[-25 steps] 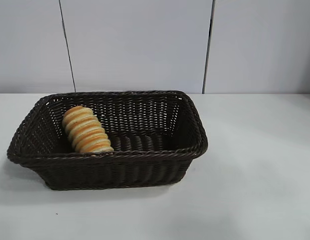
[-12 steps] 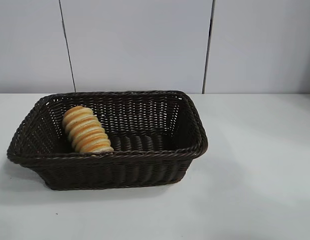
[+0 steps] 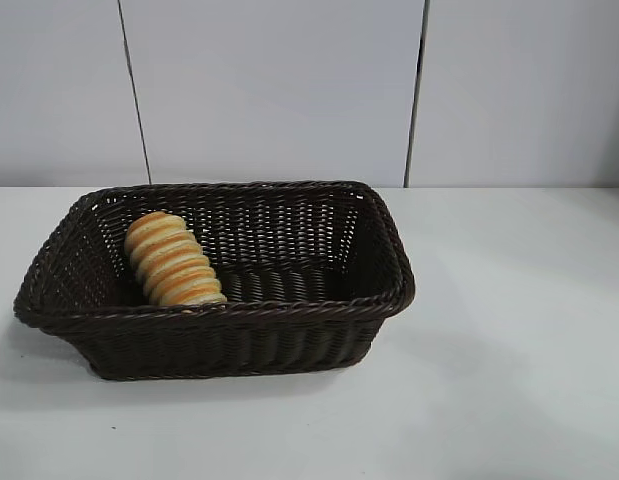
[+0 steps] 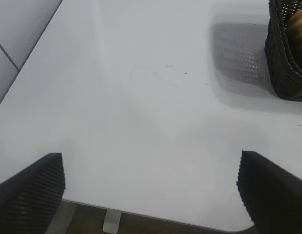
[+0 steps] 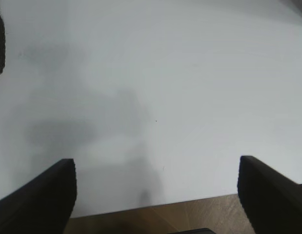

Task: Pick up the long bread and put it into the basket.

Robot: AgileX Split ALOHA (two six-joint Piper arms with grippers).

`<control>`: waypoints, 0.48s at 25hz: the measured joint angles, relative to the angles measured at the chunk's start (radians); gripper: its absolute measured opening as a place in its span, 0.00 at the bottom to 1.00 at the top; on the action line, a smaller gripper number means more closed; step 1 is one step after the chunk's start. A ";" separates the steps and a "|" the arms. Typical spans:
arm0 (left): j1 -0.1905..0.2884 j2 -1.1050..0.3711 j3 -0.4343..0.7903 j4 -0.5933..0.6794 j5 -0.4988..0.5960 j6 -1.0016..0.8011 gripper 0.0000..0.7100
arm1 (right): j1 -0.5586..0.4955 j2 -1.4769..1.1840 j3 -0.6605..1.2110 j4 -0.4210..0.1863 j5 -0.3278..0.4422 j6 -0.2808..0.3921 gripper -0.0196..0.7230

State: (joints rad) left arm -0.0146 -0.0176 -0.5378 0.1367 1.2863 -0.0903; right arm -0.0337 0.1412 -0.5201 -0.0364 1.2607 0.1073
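Bread (image 3: pixel 172 262) lies inside basket (image 3: pixel 239 310), long axis slanting toward its rim; left hand (image 4: pixel 151 190) and right hand (image 5: pixel 155 195) gape empty over worktop (image 3: pixel 509 330) beside basket.

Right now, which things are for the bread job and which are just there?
For the job:
- long bread, lying inside the basket at its left end
- basket, dark wicker

Just there:
- white table
- grey wall panels
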 joint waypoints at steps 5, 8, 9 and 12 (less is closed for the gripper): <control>0.000 0.000 0.000 0.000 0.000 0.000 0.98 | 0.038 0.000 0.000 0.000 0.000 0.000 0.86; 0.000 0.000 0.000 0.000 0.000 0.000 0.98 | 0.038 0.000 0.000 0.000 0.000 0.005 0.86; 0.000 0.000 0.000 0.000 0.000 0.000 0.98 | 0.038 0.000 0.000 0.000 0.000 0.011 0.86; 0.000 0.000 0.000 0.000 0.000 0.000 0.98 | 0.038 0.000 0.000 0.000 0.000 0.033 0.86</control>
State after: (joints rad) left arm -0.0146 -0.0176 -0.5378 0.1367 1.2863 -0.0903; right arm 0.0048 0.1412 -0.5201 -0.0361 1.2607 0.1402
